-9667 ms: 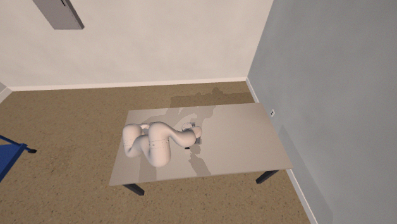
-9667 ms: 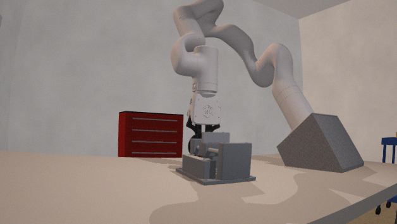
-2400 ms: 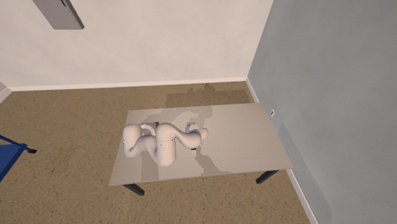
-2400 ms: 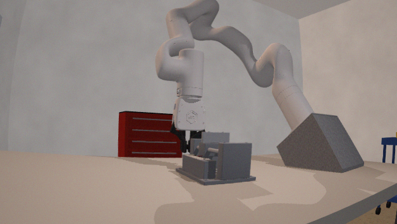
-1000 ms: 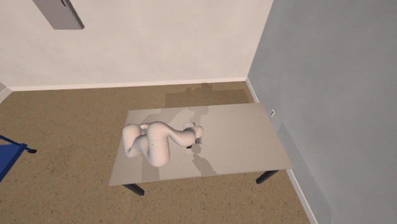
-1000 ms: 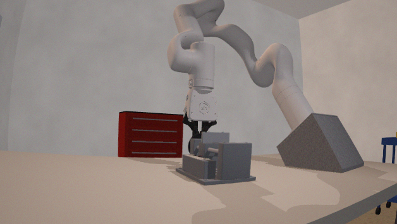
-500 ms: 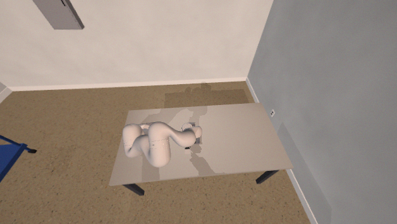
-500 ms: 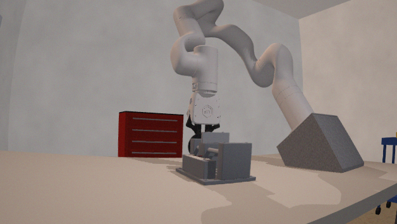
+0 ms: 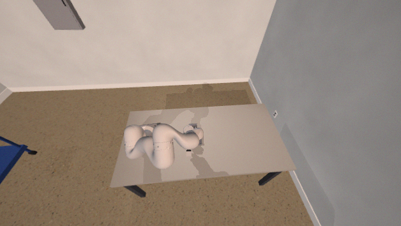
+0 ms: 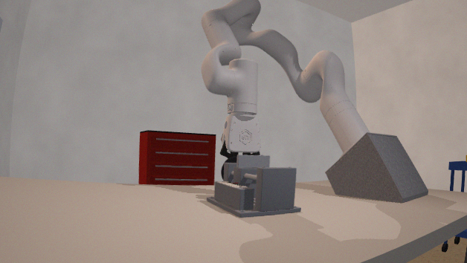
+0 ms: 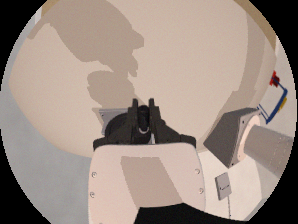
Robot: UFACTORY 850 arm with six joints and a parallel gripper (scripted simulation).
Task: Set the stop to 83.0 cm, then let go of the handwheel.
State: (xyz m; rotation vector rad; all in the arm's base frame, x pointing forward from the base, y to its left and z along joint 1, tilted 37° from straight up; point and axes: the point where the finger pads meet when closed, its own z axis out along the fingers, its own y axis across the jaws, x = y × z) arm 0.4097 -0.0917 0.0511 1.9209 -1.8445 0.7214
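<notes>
A grey stop fixture (image 10: 277, 189) stands on the table, with an upright end block, a back plate and a low rail bearing a pale scale. A grey block (image 10: 242, 177) sits on its rod above the rail, with a little red beside it. The scale's figures are too small to read. The black handwheel (image 10: 222, 170) (image 11: 118, 126) is at the fixture's far end, partly hidden. My gripper (image 11: 143, 105) points down at the wheel and is shut on its dark upright handle, which shows between the fingers in the wrist view. The fixture hides the fingertips in the exterior view.
The table (image 9: 242, 137) carries the fixture and my arm's grey slanted base (image 10: 372, 171) (image 11: 227, 132). A red drawer cabinet (image 10: 178, 157) stands behind the table. A blue cart (image 9: 9, 156) (image 10: 456, 166) is off to the side. My arm covers most of the fixture in the top view.
</notes>
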